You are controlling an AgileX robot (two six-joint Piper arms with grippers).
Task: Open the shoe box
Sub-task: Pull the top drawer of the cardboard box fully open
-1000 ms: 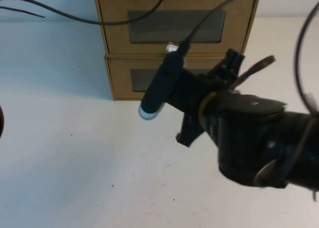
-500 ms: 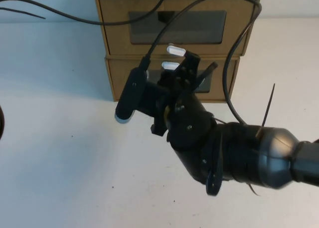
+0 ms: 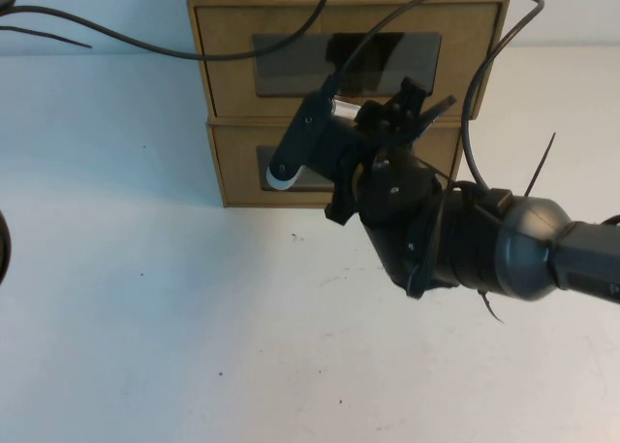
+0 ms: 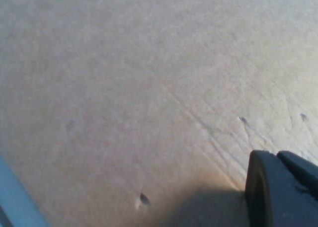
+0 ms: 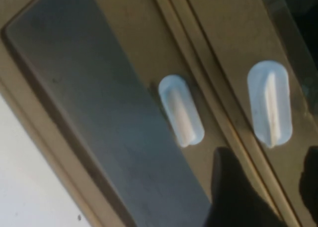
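The lower shoe box sits at the far side of the white desk. It is a brown cardboard case with a dark window in its front. The upper shoe box, of the same make, is stacked squarely on top of it, and both fronts look flush and closed. The right arm reaches across the desk to the front of the lower shoe box. The right pincer hovers just above that box's top edge, close to the face of the stack, its jaws spread apart with nothing held. In the right wrist view a white handle sits beside one window and a second white handle on the front across the seam; the pincer grips neither. A black cable trails across the upper shoe box. The left arm is a dark sliver well apart from the lower shoe box. The left pincer shows as a dark edge over a bare tan surface, and I cannot tell whether it is open or shut.
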